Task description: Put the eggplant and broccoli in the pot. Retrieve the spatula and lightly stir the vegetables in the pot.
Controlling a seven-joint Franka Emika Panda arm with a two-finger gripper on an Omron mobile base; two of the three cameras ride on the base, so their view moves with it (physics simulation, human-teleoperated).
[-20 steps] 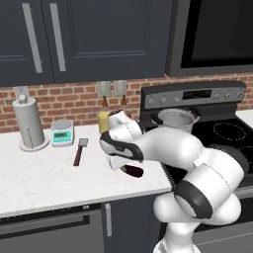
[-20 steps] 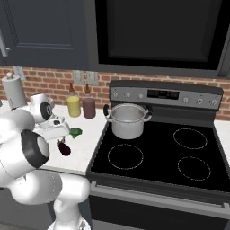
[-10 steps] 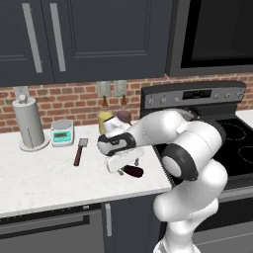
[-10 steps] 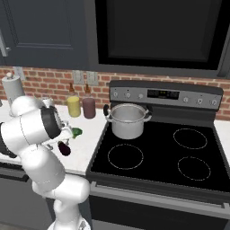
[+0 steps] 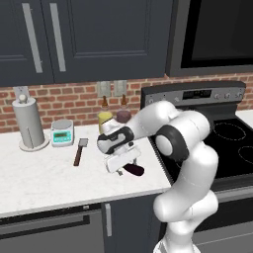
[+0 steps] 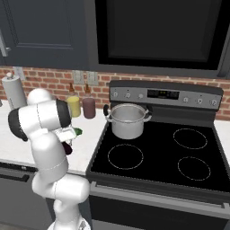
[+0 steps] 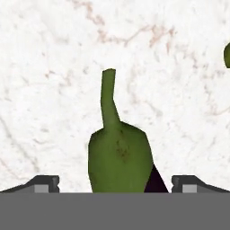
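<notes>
the gripper (image 5: 120,165) hangs low over the white counter (image 5: 44,173), right at the dark-purple eggplant (image 5: 134,169) near the counter's front edge. the spatula (image 5: 79,151) lies well to its left, beside a small scale (image 5: 62,133) and paper towel roll (image 5: 29,123).

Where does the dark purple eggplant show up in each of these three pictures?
Left base view: the glossy dark-purple eggplant lies on the white marble counter, under the gripper.
Right base view: just beside the arm, centre-left.
Hand view: bottom centre, green stem cap up.
Shared landmark: the counter.

Dark-purple eggplant (image 5: 133,169) lies on the counter; steel pot (image 6: 128,120) stands upright on the stove.
</notes>
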